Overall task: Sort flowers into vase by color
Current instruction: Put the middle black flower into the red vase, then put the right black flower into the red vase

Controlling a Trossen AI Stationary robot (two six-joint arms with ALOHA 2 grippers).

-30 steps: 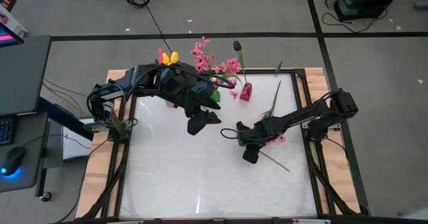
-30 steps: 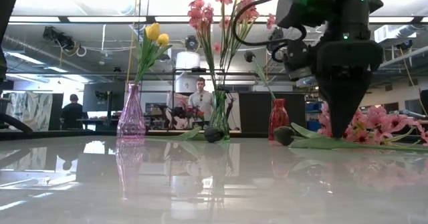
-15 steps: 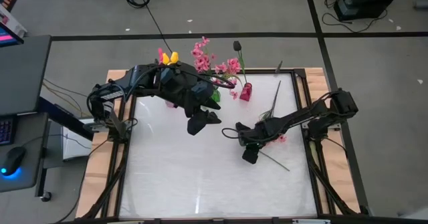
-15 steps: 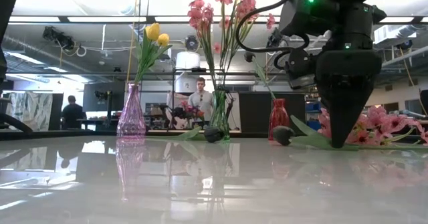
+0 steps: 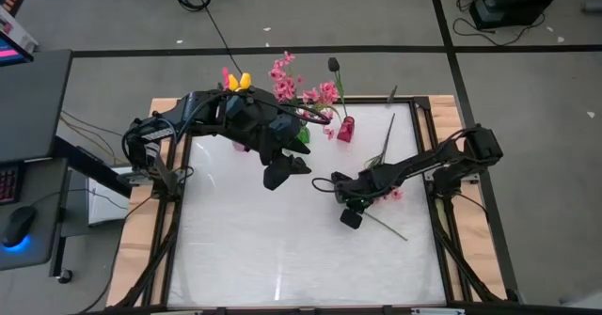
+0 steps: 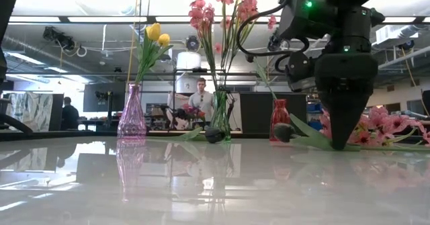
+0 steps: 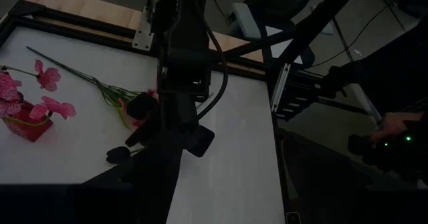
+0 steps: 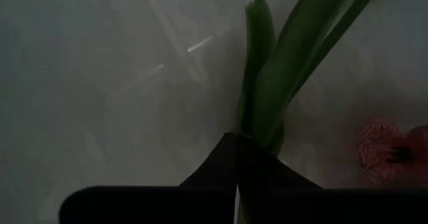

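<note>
Floor: grey carpet (image 5: 310, 14) crossed by black tape lines.
Desk: dark desk (image 5: 28, 99) left of the glossy white tabletop (image 5: 282, 249).
Ceiling: long bright light strips (image 6: 80, 18).
Person: standing (image 6: 201, 101) far behind the tabletop.

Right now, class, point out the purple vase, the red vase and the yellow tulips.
purple vase (image 6: 132, 121): low view, on its wide lower body.
red vase (image 6: 279, 117): low view, on its glass belly.
yellow tulips (image 6: 156, 33): low view, on the flower heads.

In the right wrist view the green leaves (image 8: 281, 70) run off the picture's edge and vanish behind the closed dark fingers (image 8: 221, 177) — the stem there hidden — while a pink blossom (image 8: 391, 150) is just a blur.
</note>
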